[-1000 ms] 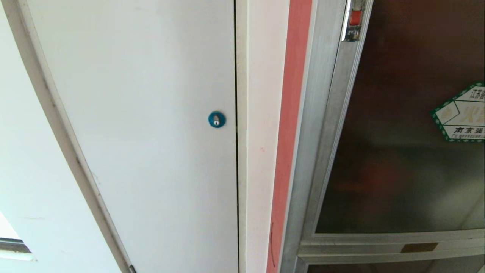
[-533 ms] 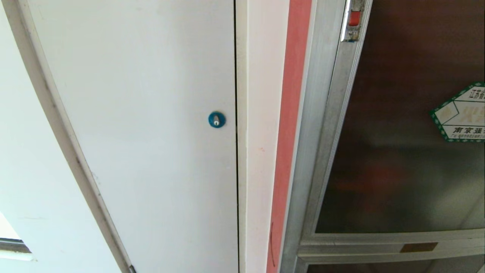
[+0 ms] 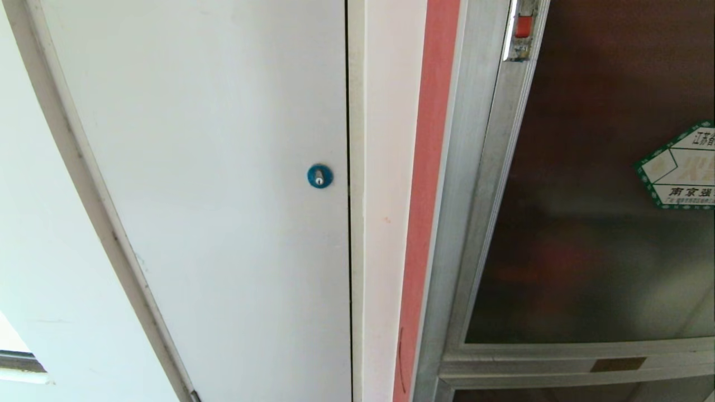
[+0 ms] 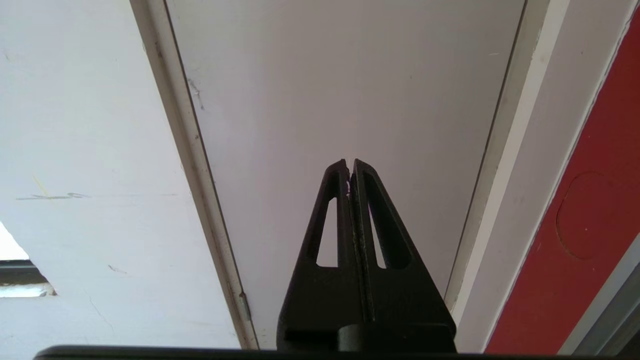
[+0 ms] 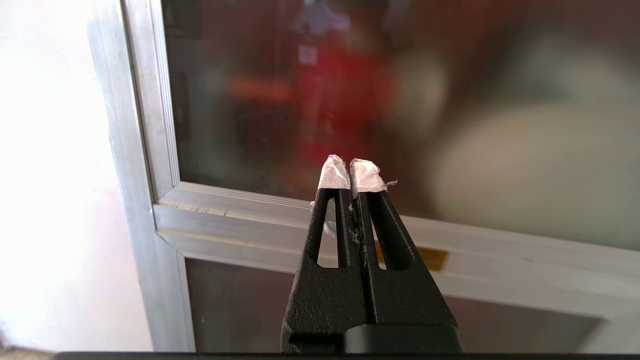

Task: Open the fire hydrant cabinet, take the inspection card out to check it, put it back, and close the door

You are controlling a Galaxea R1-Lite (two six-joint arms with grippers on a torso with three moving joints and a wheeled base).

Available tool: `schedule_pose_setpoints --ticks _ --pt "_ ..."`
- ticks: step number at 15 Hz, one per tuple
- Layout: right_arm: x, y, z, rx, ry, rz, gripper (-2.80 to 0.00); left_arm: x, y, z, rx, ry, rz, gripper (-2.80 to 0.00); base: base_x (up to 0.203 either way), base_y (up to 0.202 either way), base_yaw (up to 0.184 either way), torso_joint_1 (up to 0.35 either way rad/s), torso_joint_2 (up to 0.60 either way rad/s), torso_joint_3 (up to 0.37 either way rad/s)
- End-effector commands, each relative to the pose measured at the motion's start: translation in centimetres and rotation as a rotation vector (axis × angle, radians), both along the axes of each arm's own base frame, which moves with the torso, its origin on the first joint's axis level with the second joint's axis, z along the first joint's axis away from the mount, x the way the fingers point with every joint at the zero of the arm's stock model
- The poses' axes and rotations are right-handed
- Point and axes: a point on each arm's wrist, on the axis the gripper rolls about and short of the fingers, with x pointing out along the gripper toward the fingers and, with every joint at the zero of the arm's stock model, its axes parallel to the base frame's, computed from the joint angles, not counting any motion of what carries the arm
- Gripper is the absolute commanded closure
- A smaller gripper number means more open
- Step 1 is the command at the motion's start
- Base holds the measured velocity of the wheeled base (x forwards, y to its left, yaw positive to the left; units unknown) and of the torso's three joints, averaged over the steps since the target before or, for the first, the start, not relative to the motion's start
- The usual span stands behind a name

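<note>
Inventory for you, L to R:

1. White wall [image 3: 33, 234], far L.
2. Plain white door [image 3: 223, 223] w/ blue round lock [image 3: 319, 176] near its R edge. Your left gripper [image 4: 351, 165] points at this door's panel, fingers clenched tight, nothing betw. them; not in head view.
3. White jamb [image 3: 382, 195], then red strip [image 3: 427, 195] alongside it.
4. Fire hydrant cabinet [image 3: 466, 184], silver alu frame, R of the red strip.
5. Door [image 3: 586, 234] of dark tinted glass, closed in its frame; small red latch [image 3: 523, 26] at its upper L edge, green-bordered hex sticker [image 3: 678, 167] at the R edge of head view.
6. Right gripper [image 5: 352, 170], white-wrapped tips pressed together, empty. It faces the glass just above the door's lower frame rail [image 5: 450, 240], near the lower L corner; contact w/ glass can't be told. Blurred red & pale shapes show behind the glass.
7. Inspection card: not visible to you.
</note>
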Motion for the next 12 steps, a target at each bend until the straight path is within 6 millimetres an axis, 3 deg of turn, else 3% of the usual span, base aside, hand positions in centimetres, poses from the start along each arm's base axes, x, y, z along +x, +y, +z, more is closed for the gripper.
schedule_pose_setpoints --ticks 1,5,12 --pt "0.8 0.0 -2.3 -0.006 -0.004 0.009 0.00 0.2 0.0 -0.7 0.001 0.024 0.000 0.00 0.000 0.000 0.000 0.000 0.00 0.000" --pt "1.1 0.0 -3.8 -0.024 0.106 -0.027 0.00 0.2 0.0 -0.7 0.001 0.025 0.000 0.00 0.000 0.000 0.000 0.000 0.00 0.000" --pt "1.1 -0.1 -4.0 0.068 0.133 -0.035 0.00 0.2 0.0 -0.7 0.001 0.025 0.000 0.00 0.000 0.000 0.000 0.000 0.00 0.000"
